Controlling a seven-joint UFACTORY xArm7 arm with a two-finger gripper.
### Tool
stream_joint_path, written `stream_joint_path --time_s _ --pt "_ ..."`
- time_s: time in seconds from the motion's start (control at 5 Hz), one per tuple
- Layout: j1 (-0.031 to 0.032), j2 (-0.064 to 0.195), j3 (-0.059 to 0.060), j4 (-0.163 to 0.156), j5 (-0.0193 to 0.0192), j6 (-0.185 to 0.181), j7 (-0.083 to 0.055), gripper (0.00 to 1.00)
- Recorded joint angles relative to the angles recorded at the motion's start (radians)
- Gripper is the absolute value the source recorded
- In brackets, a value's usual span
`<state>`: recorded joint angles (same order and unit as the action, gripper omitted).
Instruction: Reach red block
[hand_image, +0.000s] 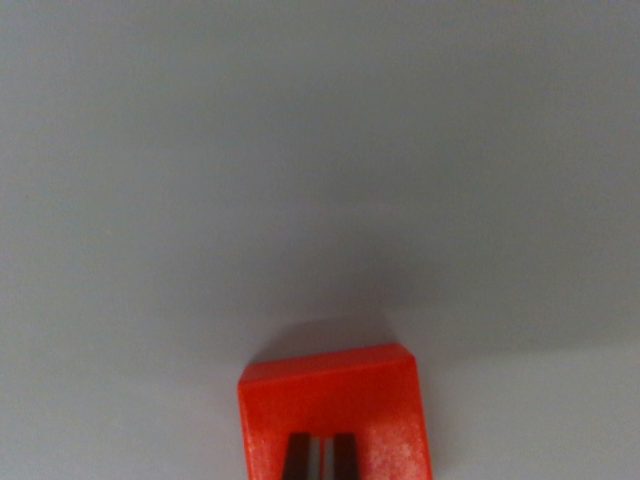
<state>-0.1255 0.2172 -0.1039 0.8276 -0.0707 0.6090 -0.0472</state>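
gripper (321, 458): only two dark fingertips (297, 458) show at the bottom edge of the wrist view, a narrow pale gap between them; the rest is cut off, so whether they are clenched or released cannot be told. red block (335, 412): directly under and around the tips, its lower part cropped by the frame. grey surface (320, 170): plain, blurred, extending beyond the block, with a soft shadow just past the block's far edge.

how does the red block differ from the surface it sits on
The red block is bright red; the surface is pale grey. The block is small, at the wrist view's bottom edge; the surface fills the rest of the view. The block has raised faces and edges; the surface is flat. Both look plain and unpatterned.
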Motion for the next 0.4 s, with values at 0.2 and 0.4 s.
stream_joint_path --time_s 0.2,0.4 --pt "-0.0013 0.002 -0.001 -0.006 -0.0005 -0.008 0.0 0.0" --pt "-0.0013 0.002 -0.001 -0.006 -0.0005 -0.008 0.0 0.0"
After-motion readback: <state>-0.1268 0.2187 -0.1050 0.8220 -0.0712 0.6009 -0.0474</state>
